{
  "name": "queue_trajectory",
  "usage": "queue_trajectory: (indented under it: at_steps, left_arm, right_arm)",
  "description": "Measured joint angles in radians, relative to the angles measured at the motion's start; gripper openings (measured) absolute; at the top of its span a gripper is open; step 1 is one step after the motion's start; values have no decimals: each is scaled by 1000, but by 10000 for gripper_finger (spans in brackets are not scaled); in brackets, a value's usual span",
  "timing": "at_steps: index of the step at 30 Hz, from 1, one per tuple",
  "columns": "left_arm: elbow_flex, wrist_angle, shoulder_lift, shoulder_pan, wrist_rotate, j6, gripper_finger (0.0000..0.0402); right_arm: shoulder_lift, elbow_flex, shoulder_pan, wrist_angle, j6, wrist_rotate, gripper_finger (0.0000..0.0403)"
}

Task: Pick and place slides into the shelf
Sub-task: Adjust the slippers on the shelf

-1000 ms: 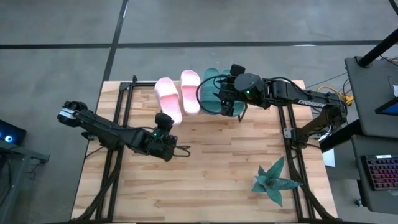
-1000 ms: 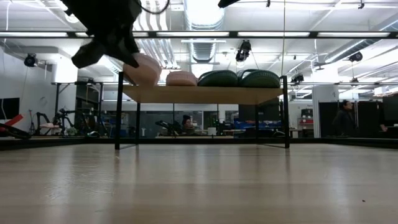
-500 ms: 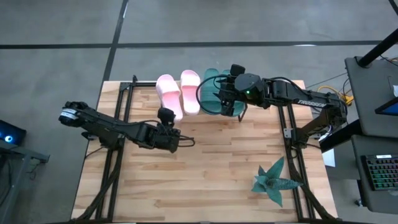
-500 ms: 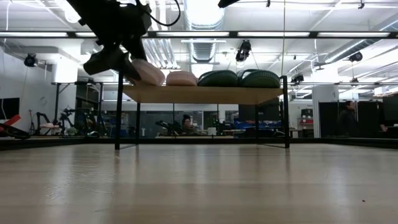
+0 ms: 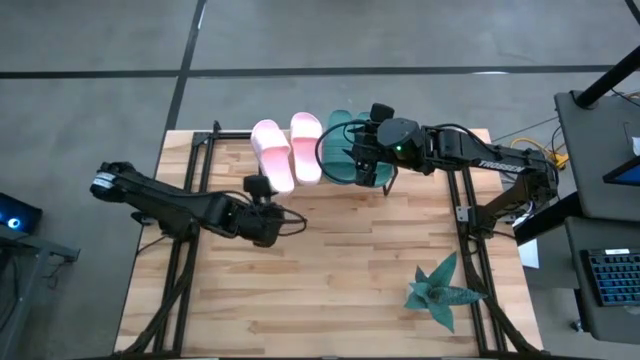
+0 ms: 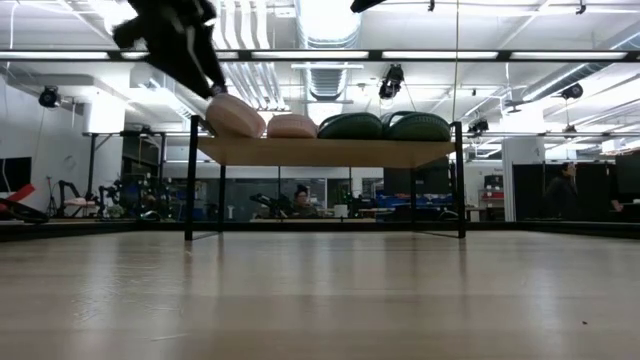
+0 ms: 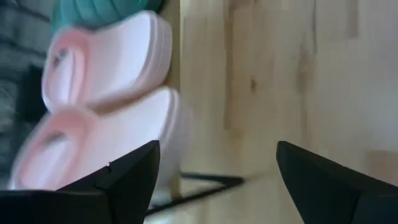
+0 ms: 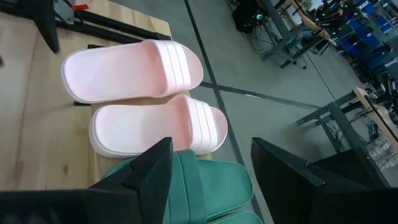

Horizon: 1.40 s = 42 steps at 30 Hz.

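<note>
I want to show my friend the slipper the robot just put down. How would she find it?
Look at the low wooden shelf at the far edge of the table. Four slides sit in a row on it, two pink and two green. It is the pink slide at the end of the row, farthest from the green ones, with the open left gripper just in front of it.

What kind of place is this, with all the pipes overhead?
Probably a robotics lab in an industrial hall: ceiling ducts and strip lights, a bare concrete floor, a desk with a keyboard beside the wooden table.
</note>
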Motion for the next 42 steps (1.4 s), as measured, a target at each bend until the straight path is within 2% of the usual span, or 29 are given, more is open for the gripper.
queue_trajectory:
  at_steps: [4,7,9,11,17,19,25,30,37,42]
  left_arm:
    - [37,-80,-31,-52,34,-246,305]
    - [12,-56,-65,-122,-15,-305,305]
    - [-8,-38,-74,-184,-107,-314,304]
    - [-14,-38,-77,-251,-221,-347,304]
    - [-55,-16,-55,-433,-573,-524,304]
    - [-84,-20,-41,-471,-656,-594,303]
    - [-190,-20,1,-552,-755,-761,303]
    - [-212,-23,6,-594,-865,-754,303]
    - [-214,-17,1,-610,-867,-750,303]
    - [-217,-16,1,-610,-867,-750,303]
  right_arm:
    - [0,0,0,-8,0,0,208]
    - [0,0,0,-41,1,0,208]
    - [0,-3,0,-64,13,6,208]
    - [-2,-18,9,-90,17,58,208]
    - [-2,-123,62,-132,-10,410,208]
    - [-2,-166,69,-156,-13,456,208]
    - [-5,-295,68,-185,-5,404,208]
    - [-3,-364,71,-183,9,369,208]
    - [-3,-399,90,-180,50,336,208]
    - [-3,-423,90,-180,78,365,208]
